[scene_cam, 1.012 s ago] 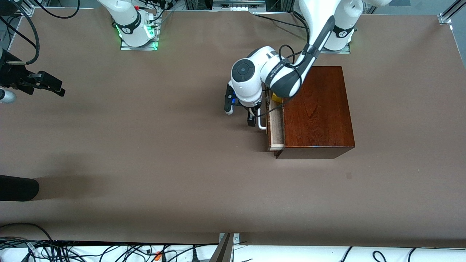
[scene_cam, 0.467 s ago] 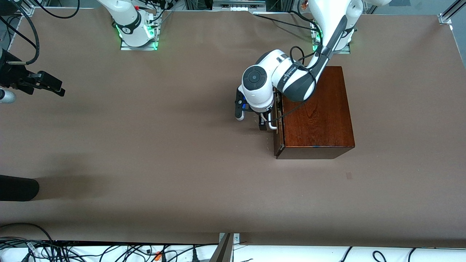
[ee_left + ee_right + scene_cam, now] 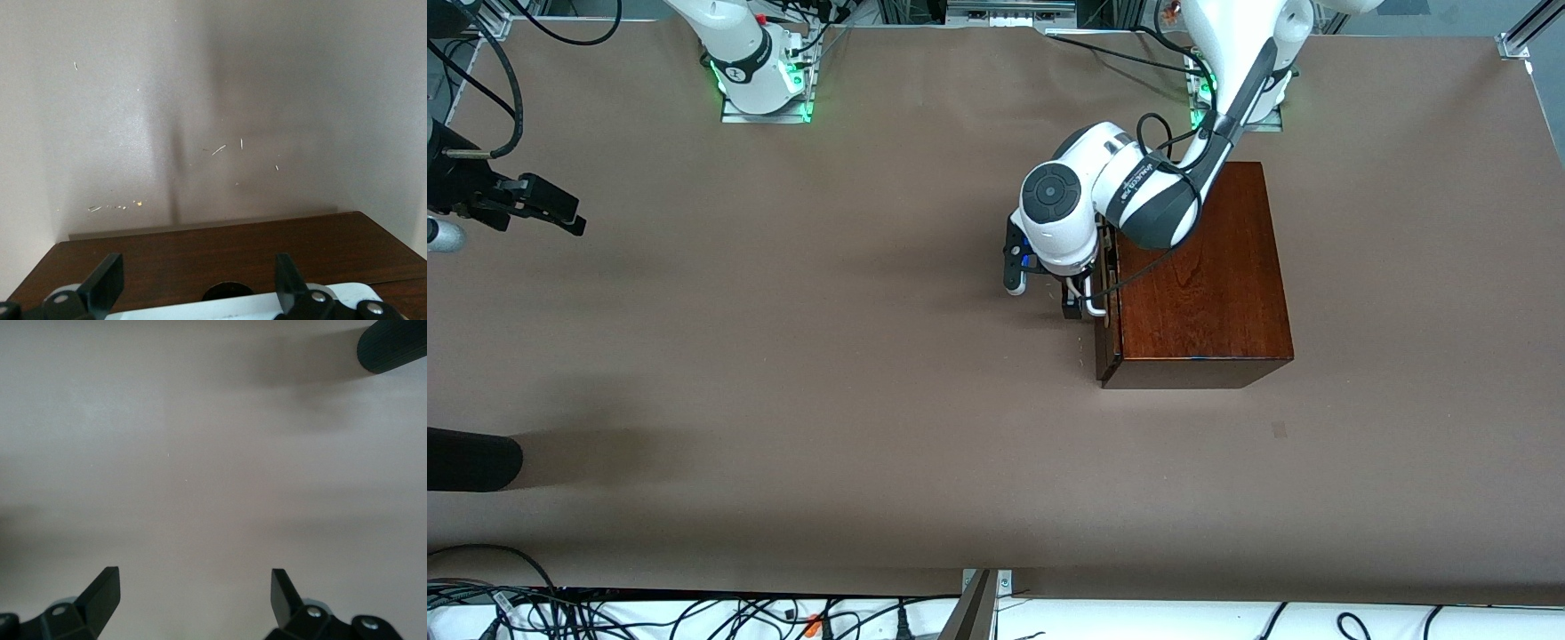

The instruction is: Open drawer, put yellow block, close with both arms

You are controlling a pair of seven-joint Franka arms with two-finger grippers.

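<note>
Tabletop; left gripper (image 3: 1080,300) spread at drawer (image 3: 1106,320).

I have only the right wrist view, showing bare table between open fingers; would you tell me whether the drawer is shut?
Observer: Yes, the drawer sits flush in the wooden box.
Operator: Where is the left end effector?
Observer: The left end effector is in front of the drawer, fingers open on either side of the white handle.
Operator: Is the yellow block visible anywhere?
Observer: No, no view shows the yellow block. Your right end effector waits over the table's right-arm end.
</note>
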